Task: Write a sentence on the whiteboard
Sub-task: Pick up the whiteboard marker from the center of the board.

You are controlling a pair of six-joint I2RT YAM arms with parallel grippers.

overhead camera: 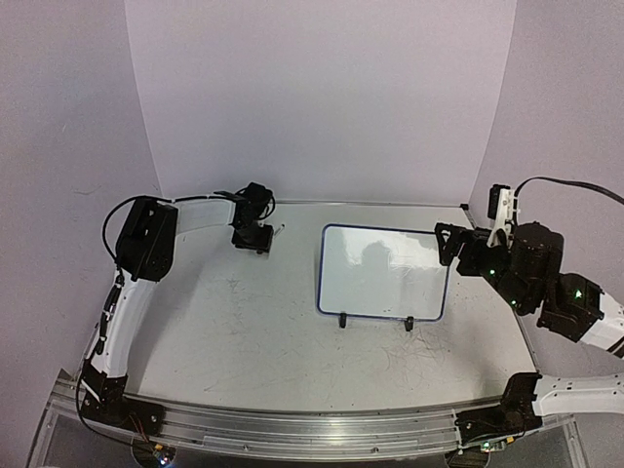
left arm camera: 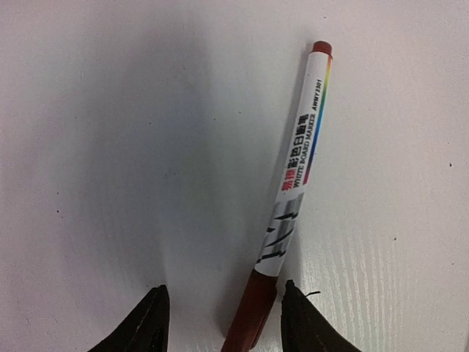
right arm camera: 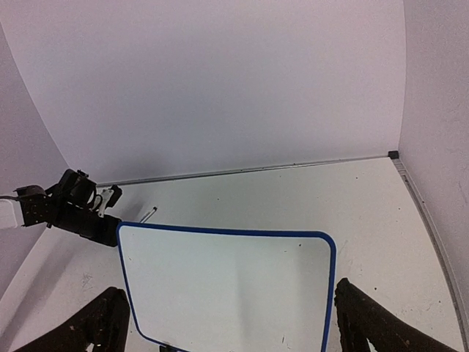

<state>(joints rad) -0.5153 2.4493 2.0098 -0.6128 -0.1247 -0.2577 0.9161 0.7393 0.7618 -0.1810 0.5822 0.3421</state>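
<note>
The whiteboard is standing blank on the surface, right of centre, so none of the sentence is showing and all the writing is waiting to be done. The left jaws are sitting half open astride the dark-red end of the marker, which is lying flat left of the board, ungripped. The right jaws are gaping wide and empty at the board's right edge.

small rectangular white board with thin dark-blue rounded frame, standing on two black clip feet (face looks plain white), mid-right on the table
</note>
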